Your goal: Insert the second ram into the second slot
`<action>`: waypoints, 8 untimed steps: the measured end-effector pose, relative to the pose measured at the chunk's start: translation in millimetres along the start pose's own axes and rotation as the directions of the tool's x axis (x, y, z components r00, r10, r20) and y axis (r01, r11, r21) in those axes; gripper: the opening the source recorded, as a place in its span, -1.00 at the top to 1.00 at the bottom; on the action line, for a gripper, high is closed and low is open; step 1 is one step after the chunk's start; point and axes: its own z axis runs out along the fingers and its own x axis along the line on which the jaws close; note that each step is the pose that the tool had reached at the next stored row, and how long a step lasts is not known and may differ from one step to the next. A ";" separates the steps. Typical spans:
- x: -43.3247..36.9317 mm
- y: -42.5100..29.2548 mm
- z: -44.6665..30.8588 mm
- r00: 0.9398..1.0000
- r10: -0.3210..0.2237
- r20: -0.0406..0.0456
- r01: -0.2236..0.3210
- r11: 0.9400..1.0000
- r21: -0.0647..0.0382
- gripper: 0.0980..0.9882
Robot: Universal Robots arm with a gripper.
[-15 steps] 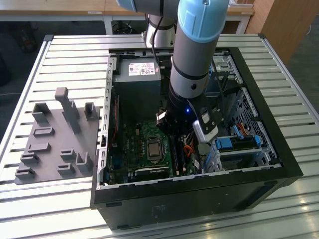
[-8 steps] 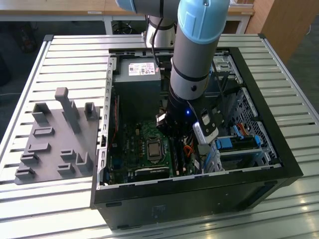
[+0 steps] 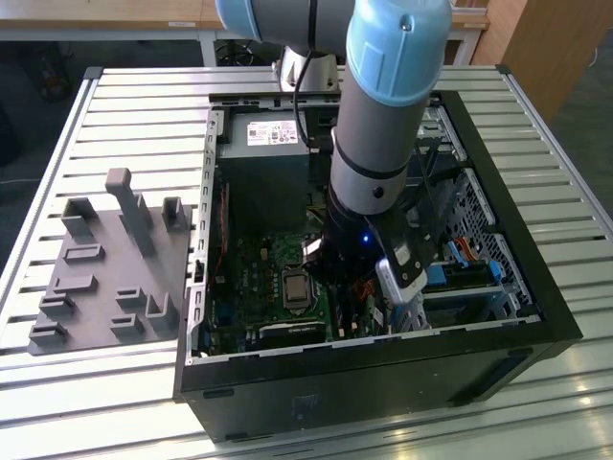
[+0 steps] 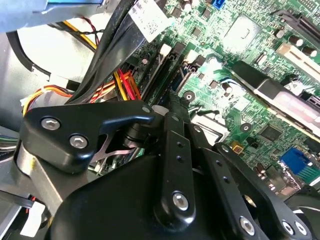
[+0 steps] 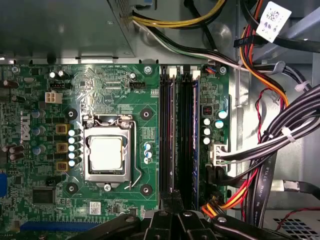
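My gripper (image 3: 347, 280) is low inside the open computer case (image 3: 383, 379), just above the motherboard (image 3: 254, 273). In the first wrist view its black fingers (image 5: 166, 199) meet over one end of the two long memory slots (image 5: 189, 135), which run side by side with white latches at the other end. The jaws look shut, and nothing shows between them. Dark strips with a bluish edge lie along both slots, and I cannot tell the second ram apart from them. In the second wrist view the gripper (image 4: 162, 114) tapers toward the same slots (image 4: 165, 67).
The processor socket (image 5: 106, 152) sits beside the slots. Bundled black, yellow and orange cables (image 5: 280, 142) crowd their other side. The power supply (image 3: 263, 163) fills the case's far left corner. A grey holder block (image 3: 105, 273) rests on the slatted table at the exterior view's left.
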 end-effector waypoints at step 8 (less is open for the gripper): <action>0.0 -3.6 0.2 1.000 0.001 0.000 -0.001 1.000 0.002 0.98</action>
